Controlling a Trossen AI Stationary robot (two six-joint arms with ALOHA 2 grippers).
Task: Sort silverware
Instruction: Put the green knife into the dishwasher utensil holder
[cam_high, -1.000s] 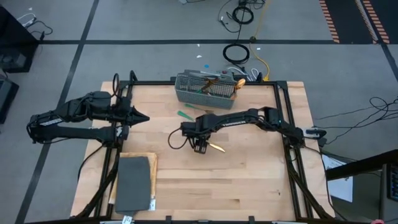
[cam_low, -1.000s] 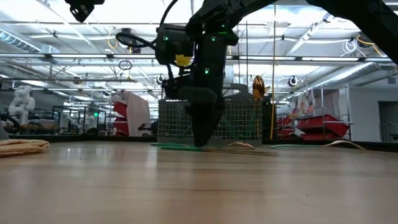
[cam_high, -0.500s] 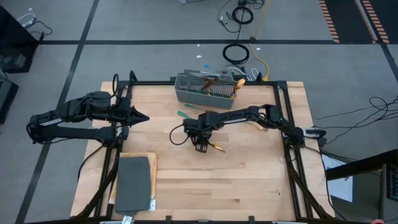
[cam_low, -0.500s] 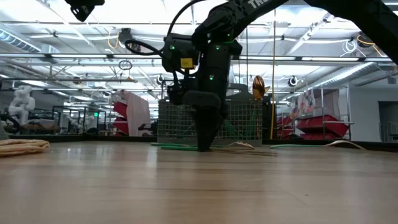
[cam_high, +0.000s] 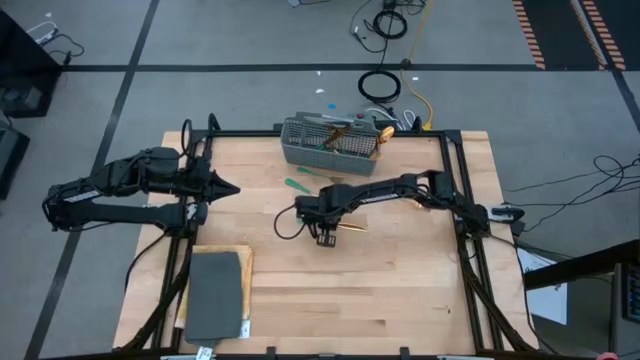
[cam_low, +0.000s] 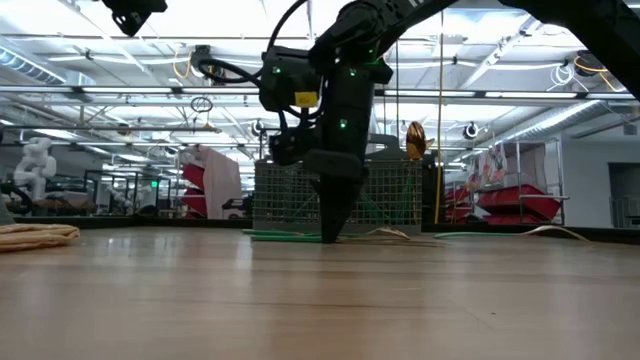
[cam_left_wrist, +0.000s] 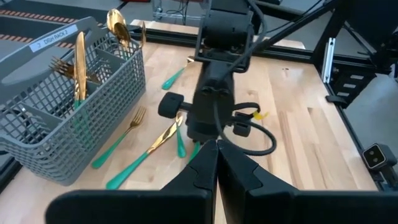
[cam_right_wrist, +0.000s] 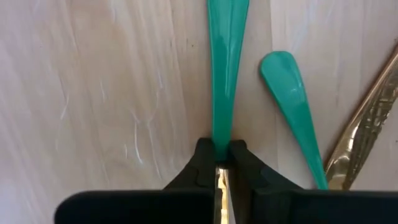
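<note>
A teal-handled piece of silverware (cam_right_wrist: 227, 68) lies flat near the middle of the desk (cam_high: 400, 290), its long handle pointing straight away from the right gripper (cam_right_wrist: 222, 163); a second teal handle (cam_right_wrist: 292, 106) lies just beside it. The desk is pale wood, in a large workshop hall. The right fingers are clenched on the handle where it meets the gold. The left gripper (cam_high: 228, 189), fingers pressed together and empty, waits at the desk's left.

Silverware: gold heads, slim teal handles. One piece (cam_right_wrist: 227, 68) lies flat on the wood surface w/ its handle pinched in the right gripper's (cam_right_wrist: 220, 163) closed jaws; a second teal handle (cam_right_wrist: 292, 99) lies just beside it. Several more stand upright, heads up (cam_left_wrist: 81, 59), in the caddy; a fork (cam_left_wrist: 121, 138) lies flat alongside.
</note>
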